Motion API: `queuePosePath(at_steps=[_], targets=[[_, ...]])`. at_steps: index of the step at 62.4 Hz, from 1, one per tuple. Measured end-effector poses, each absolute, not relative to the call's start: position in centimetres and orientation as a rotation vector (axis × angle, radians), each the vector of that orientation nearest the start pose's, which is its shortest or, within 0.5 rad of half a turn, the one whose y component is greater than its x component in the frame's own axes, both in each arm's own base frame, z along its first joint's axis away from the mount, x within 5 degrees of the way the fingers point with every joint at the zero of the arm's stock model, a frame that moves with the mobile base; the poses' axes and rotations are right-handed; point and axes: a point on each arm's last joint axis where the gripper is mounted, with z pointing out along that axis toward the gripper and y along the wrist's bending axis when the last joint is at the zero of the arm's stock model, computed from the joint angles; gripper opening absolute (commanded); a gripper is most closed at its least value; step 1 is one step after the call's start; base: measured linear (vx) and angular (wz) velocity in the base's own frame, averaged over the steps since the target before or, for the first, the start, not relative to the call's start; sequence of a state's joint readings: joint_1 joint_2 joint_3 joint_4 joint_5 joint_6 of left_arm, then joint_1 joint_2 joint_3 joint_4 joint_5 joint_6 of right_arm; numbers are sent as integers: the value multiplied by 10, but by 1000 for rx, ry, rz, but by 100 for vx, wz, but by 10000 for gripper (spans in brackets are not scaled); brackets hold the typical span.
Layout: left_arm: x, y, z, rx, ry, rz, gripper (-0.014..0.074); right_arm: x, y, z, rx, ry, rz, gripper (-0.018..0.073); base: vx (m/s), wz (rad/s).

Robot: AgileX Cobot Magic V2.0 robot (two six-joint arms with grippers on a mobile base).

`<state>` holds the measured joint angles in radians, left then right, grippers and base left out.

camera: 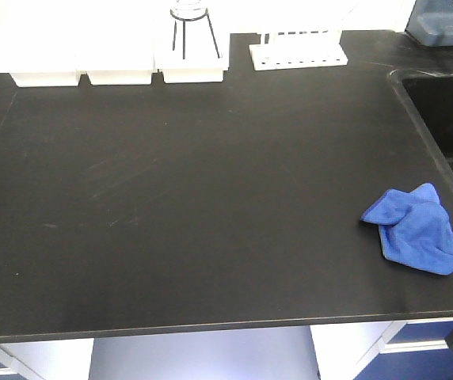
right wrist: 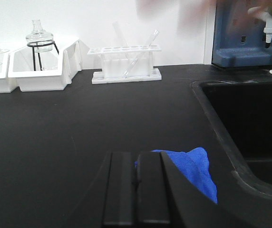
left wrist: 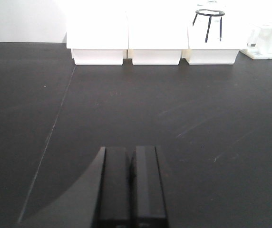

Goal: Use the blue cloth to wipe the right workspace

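A crumpled blue cloth (camera: 415, 228) lies on the black bench top (camera: 195, 198) at the right, close to the sink's rim. In the right wrist view the cloth (right wrist: 193, 171) lies just beyond and right of my right gripper (right wrist: 136, 156), whose jaws are pressed together with nothing between them. My left gripper (left wrist: 131, 152) is shut and empty over the bare bench top on the left. Neither gripper shows in the front view, only a small dark part of an arm at the lower right edge.
A black sink (camera: 448, 119) is sunk into the bench at the right. White bins (camera: 116, 55) line the back edge, one holding a glass flask on a black tripod (camera: 191, 24). A white test tube rack (camera: 298, 51) stands beside them. The bench's front edge is near.
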<state>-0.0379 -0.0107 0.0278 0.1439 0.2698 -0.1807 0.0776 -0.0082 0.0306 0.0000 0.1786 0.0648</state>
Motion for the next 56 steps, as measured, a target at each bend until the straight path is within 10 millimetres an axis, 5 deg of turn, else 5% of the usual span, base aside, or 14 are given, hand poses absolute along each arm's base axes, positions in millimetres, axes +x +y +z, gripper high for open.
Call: queuePosePath(at_steps=[32,44,56], targets=[[55,1,180,-31,1767,-24,-6,57,4,196,-73,1596,49,-8,0,0],[55,1,180,-31,1767,-24,-6,48,4,260,-71,1486,48,-8,0,0],[55,1,180,-31,1767,-24,-6,64,4,331,-87,1695,31,-8,0,0]])
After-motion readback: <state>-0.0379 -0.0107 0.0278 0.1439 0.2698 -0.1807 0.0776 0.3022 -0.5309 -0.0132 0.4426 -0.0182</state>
